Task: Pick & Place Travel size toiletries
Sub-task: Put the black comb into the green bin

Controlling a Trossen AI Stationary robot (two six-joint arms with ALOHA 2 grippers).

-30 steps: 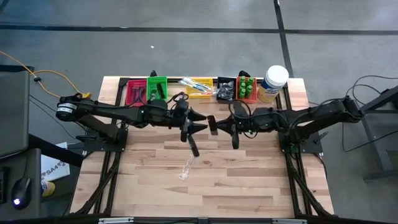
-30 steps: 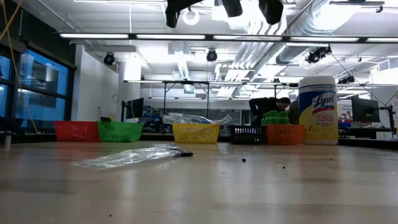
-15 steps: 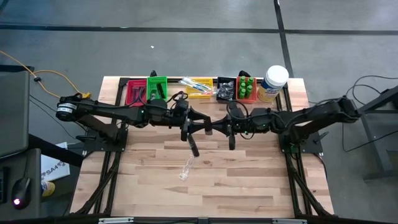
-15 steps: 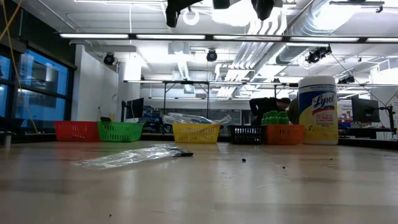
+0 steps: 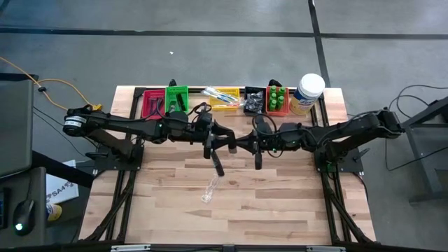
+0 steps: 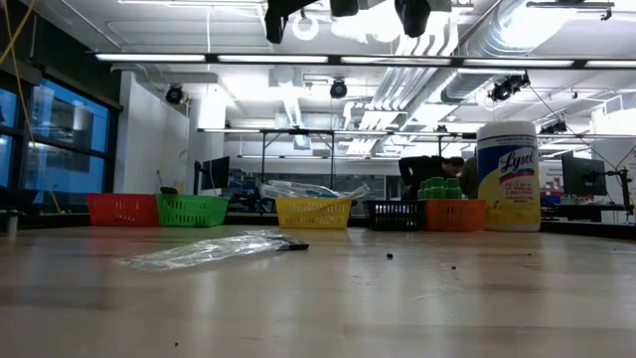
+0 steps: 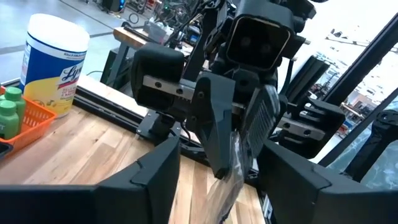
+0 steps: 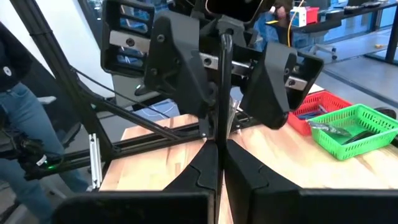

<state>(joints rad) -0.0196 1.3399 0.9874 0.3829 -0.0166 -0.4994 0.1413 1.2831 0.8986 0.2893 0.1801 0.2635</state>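
Observation:
My right gripper point(image 5: 243, 145) hovers level over the table's middle, shut on a slim black toiletry point(image 8: 222, 93) in clear wrap point(image 7: 231, 171). The toiletry stands roughly upright. My left gripper point(image 5: 231, 143) faces it, open, with one finger point(image 8: 183, 68) on either side of the black toiletry; I cannot tell whether they touch it. Another clear-wrapped toiletry point(image 5: 210, 187) with a black end point(image 6: 295, 246) lies flat on the table below them. My right gripper pinches the slim black toiletry between its two shut fingers, level, from the table's right. The fingers lie across the toiletry, which runs up and down between the fingertips, clear of the table. Loose clear wrap hangs below the hold.
Small mesh bins stand in a row along the far edge: red point(image 5: 152, 105), green point(image 5: 176, 98), yellow point(image 5: 222, 98), black point(image 5: 253, 100) and orange point(image 5: 277, 100) with green bottles. A large white jar point(image 5: 308, 91) stands at their right. A person point(image 8: 18, 124) stands beyond the table.
My right gripper has edged toward the table's left, toward my left gripper, carrying the slim black toiletry in between the left gripper's fingers. The wrapped toiletry on the table has stayed where it was.

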